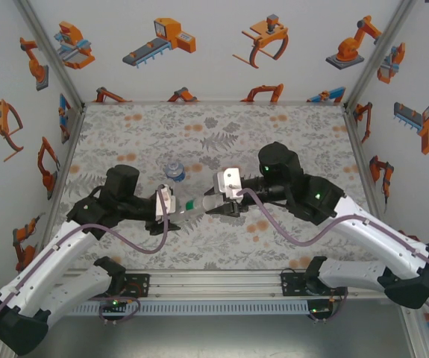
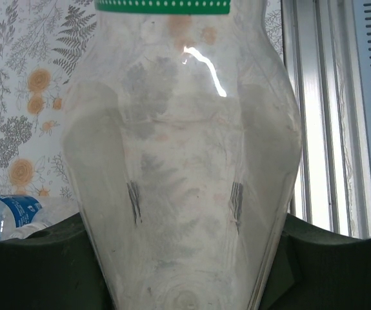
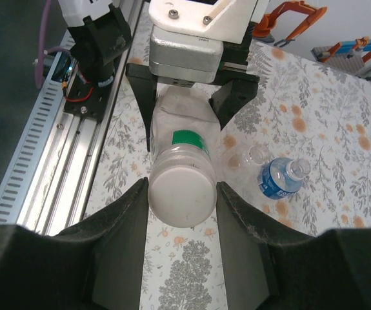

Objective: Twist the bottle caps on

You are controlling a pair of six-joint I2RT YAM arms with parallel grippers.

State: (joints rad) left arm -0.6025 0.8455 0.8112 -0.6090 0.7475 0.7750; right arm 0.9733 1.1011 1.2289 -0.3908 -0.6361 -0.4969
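A clear bottle point(image 1: 197, 205) with a green-white label point(image 3: 190, 138) hangs sideways above the floral table between the two arms. My left gripper point(image 1: 174, 203) is shut on its body point(image 2: 182, 161), the walls dented where the pads press. A white bottle cap point(image 3: 180, 201) sits on the bottle's mouth, and my right gripper point(image 3: 182, 192) is shut on it, both fingers against its ribbed side. The blue-label bottle point(image 1: 173, 170) stands on the table behind, uncapped point(image 3: 279, 179). A plain clear bottle point(image 3: 244, 159) stands beside it, hard to make out.
The metal rail point(image 1: 214, 285) with the arm bases runs along the near edge, clear of the held bottle point(image 3: 50, 142). Printed walls point(image 1: 214, 45) close the table in at the back and both sides. Bare floral tabletop point(image 1: 221, 127) lies beyond the bottles.
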